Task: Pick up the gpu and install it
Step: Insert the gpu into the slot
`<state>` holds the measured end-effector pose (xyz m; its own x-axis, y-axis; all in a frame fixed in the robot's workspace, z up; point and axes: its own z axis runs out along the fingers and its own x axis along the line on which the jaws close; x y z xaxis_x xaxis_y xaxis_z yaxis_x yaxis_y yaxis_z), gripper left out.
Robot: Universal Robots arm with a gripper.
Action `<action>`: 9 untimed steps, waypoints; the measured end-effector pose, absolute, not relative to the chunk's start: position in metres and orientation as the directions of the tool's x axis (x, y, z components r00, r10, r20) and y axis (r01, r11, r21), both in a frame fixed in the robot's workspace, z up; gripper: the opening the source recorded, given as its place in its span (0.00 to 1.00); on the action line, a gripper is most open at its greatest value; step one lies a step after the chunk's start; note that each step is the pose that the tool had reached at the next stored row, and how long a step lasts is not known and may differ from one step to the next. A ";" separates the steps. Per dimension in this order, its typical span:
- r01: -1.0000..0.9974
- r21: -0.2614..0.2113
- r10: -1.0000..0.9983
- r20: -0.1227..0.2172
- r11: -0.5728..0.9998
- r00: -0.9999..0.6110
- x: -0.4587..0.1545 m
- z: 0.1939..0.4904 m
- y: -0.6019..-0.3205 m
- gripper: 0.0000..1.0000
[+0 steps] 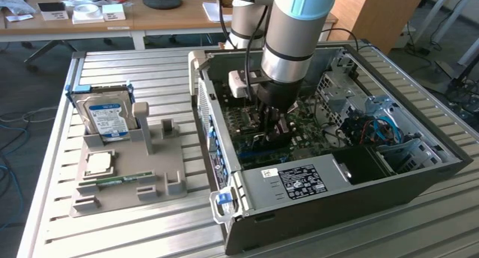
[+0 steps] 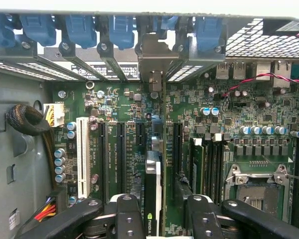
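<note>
Slatted metal worktop [image 1: 112, 235] w/ open PC case [image 1: 351, 196]. Exterior view: arm upright, reaching straight down into case, pincer [image 1: 271, 123] low over motherboard [image 1: 314, 126]. Wrist view: pincer [image 2: 153, 211] part open around gpu [image 2: 152, 191], card edge-on, vertical, bracket [image 2: 154, 62] up at rear slot openings. Pickup done; full seating in slot can't be confirmed.

The jaws stand part open around the gpu [image 2: 152, 196] edge-on above the motherboard [image 2: 229, 129], its bracket [image 2: 155, 62] among the slot covers.
</note>
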<state>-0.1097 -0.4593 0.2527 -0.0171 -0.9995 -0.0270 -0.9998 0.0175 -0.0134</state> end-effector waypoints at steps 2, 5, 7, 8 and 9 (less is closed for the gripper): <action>-1.000 -0.013 -0.999 -0.027 0.017 -0.017 -0.110 0.253 -0.459 0.40; -1.000 -0.013 -1.000 -0.026 0.017 -0.017 -0.110 0.253 -0.459 0.32; -1.000 -0.013 -0.999 -0.027 0.017 -0.017 -0.110 0.253 -0.459 0.27; -1.000 -0.013 -0.999 -0.027 0.017 -0.017 -0.110 0.251 -0.459 0.26; -1.000 -0.013 -0.999 -0.027 0.017 -0.017 -0.110 0.251 -0.459 0.26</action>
